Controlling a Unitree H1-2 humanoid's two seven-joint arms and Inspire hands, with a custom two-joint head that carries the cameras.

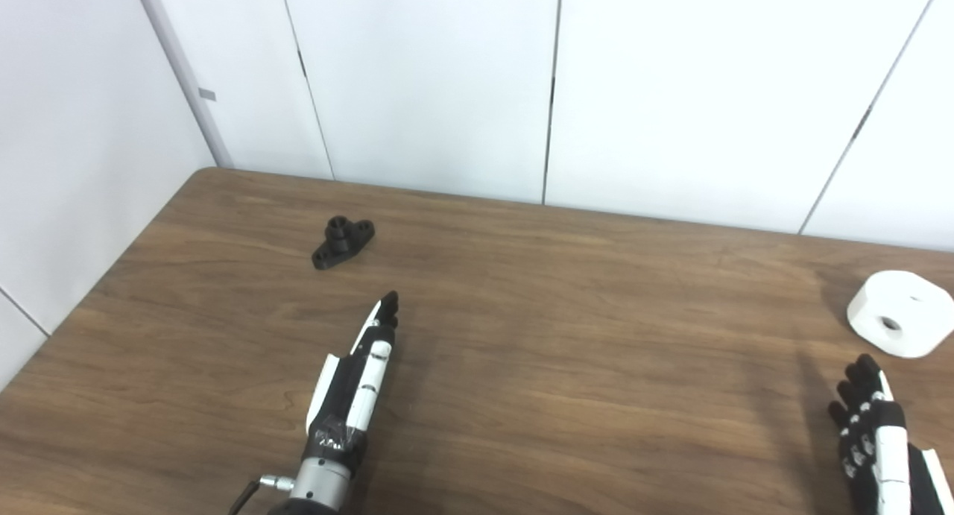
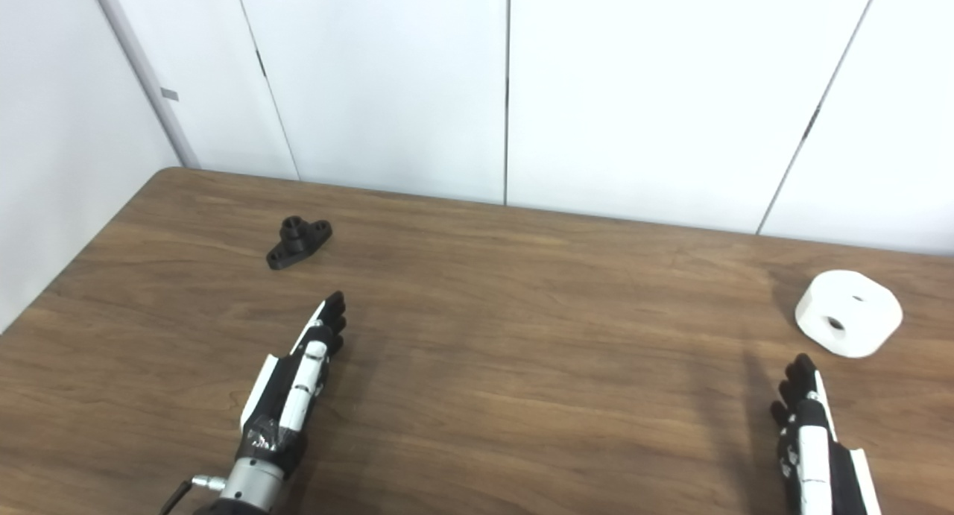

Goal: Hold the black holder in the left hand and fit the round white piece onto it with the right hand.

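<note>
The black holder [image 1: 343, 241] lies flat on the wooden table [image 1: 566, 329] at the far left, its short round post pointing up. My left hand [image 1: 358, 377] hovers below it, fingers stretched straight toward it, open and apart from it. The round white piece [image 1: 900, 313], with a hole in its side, sits near the right edge. My right hand [image 1: 879, 440] is just below that piece, fingers extended and open, holding nothing. In the right eye view the holder [image 2: 298, 241], the white piece [image 2: 848, 312] and both hands, left [image 2: 294, 384] and right [image 2: 816, 444], stand the same way.
White wall panels [image 1: 447, 83] rise behind the table's far edge and along its left side. The table's rounded far-left corner [image 1: 205, 174] is close to the holder.
</note>
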